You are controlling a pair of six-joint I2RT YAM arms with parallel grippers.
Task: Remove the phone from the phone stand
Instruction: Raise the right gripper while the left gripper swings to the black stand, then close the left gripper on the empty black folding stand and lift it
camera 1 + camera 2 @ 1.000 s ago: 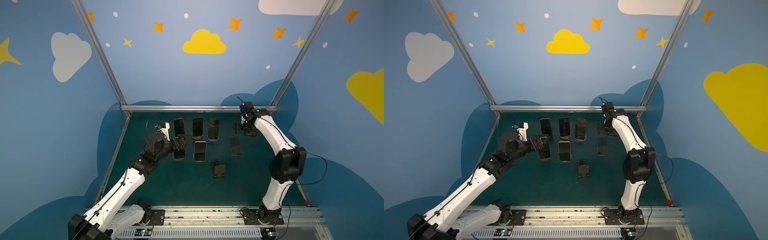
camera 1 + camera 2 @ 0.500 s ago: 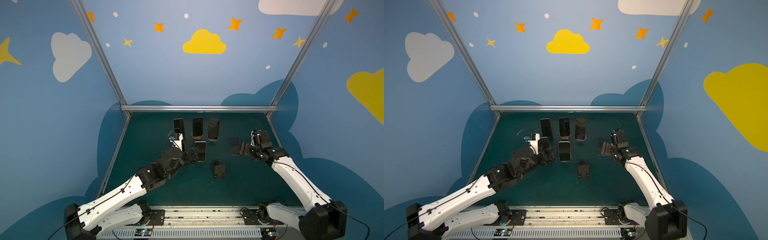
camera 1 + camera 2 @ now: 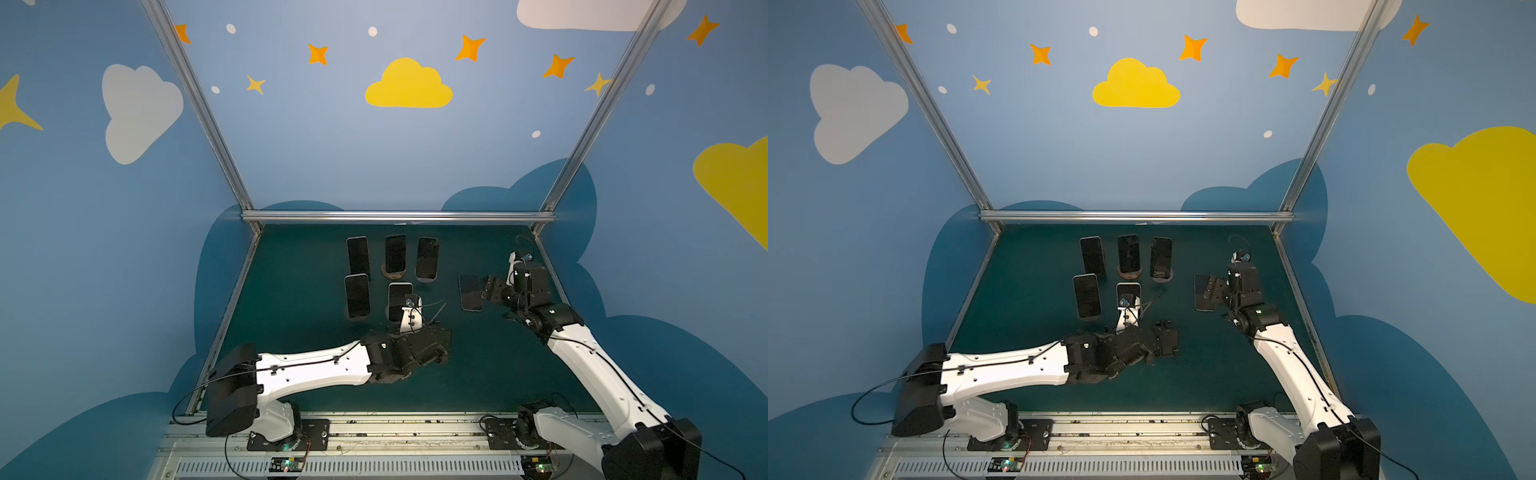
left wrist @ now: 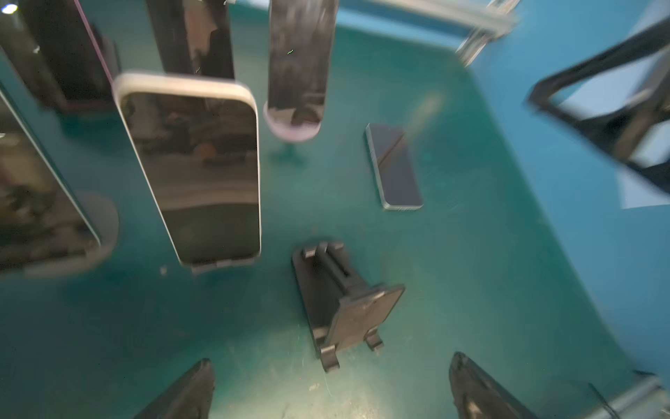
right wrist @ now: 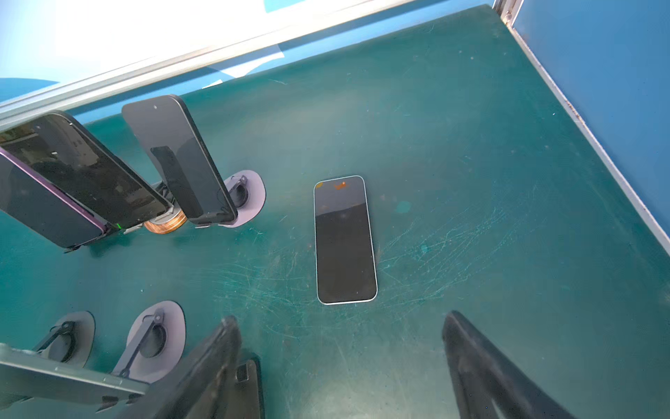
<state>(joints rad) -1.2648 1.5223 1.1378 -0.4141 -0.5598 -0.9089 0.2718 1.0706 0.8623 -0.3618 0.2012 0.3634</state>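
– Blue walls painted with white and yellow clouds and orange stars close in a dark green table (image 3: pixel 291 332), seen from above. Two white-and-black robot arms reach in from the near edge.
– Where are the phones?
– Three phones in the back row (image 3: pixel 395 252) and two phones in the front row (image 3: pixel 357 295) lean upright on stands, screens dark. A sixth, the flat phone (image 3: pixel 470 292), lies screen up on the table to the right of them, off any stand.
– Is any stand bare?
– Yes. An empty black stand (image 4: pixel 340 301) sits on the table in front of the front row, nearer the arms, apart from the flat phone.
– What are the arms doing?
– The left pincer (image 4: pixel 333 361) hovers low at the empty black stand, its jaws wide apart, gripping nothing; the stand lies in line with the gap. That wrist view is blurred, so I cannot tell whether anything touches.
– And the right?
– The right pincer (image 5: pixel 340 318) hangs above the table just beside the flat phone, jaws apart and empty, not touching it.
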